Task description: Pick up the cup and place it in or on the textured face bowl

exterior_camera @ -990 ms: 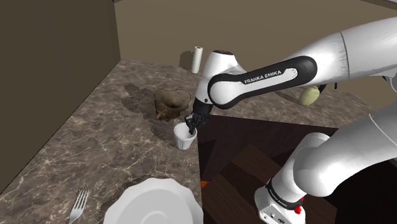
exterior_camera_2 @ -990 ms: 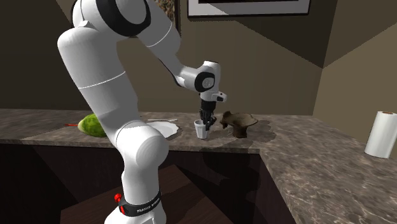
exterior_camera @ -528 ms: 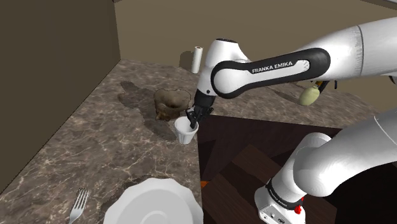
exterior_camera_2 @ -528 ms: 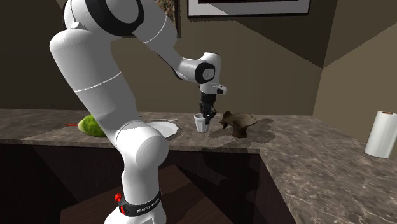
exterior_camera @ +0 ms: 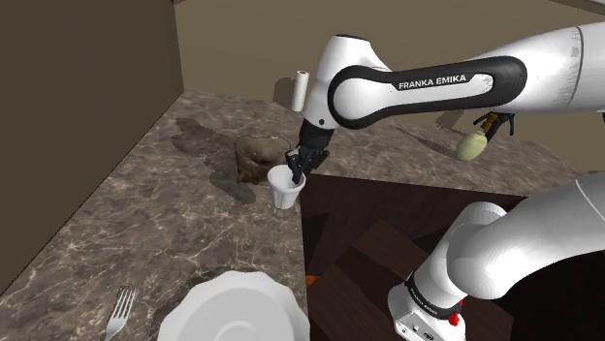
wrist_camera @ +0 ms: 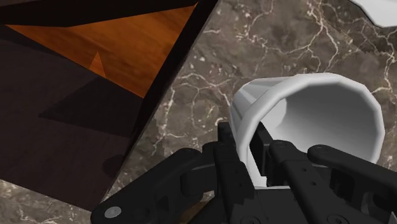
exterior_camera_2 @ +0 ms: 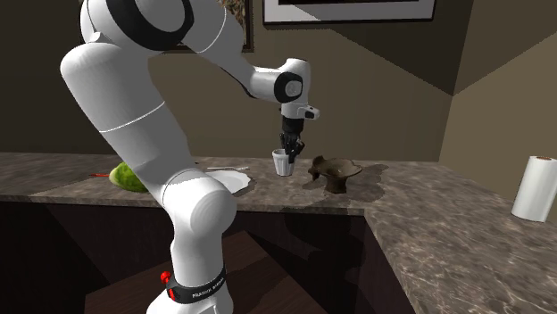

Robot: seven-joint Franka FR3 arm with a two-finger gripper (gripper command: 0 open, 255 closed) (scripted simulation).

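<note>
Wrist view: I see the gripper (wrist_camera: 247,137) clamped on the cup (wrist_camera: 318,121), with one black finger inside the rim and one outside, pinching the wall. The cup is white, faceted and tapering.

Second exterior view: the cup hangs clear of the counter (exterior_camera_2: 428,223), a gap the wrist view does not reveal. The textured face bowl (exterior_camera_2: 335,171) stands at the cup's 4 o'clock, near but apart.

Shoulder view: the bowl lies at 10 o'clock from the cup, and the dark fingers visibly meet the cup's rim. From the cup, a paper towel roll (exterior_camera: 302,92) stands at 12 o'clock, a white plate (exterior_camera: 238,308) lies at 7 o'clock and a fork (exterior_camera: 119,312) at 8 o'clock.

The counter is brown, pale-veined marble. The bowl is dark brown and rough, flaring above a narrow foot. I see an orange wood floor (wrist_camera: 95,44) past the counter edge in the wrist view.
</note>
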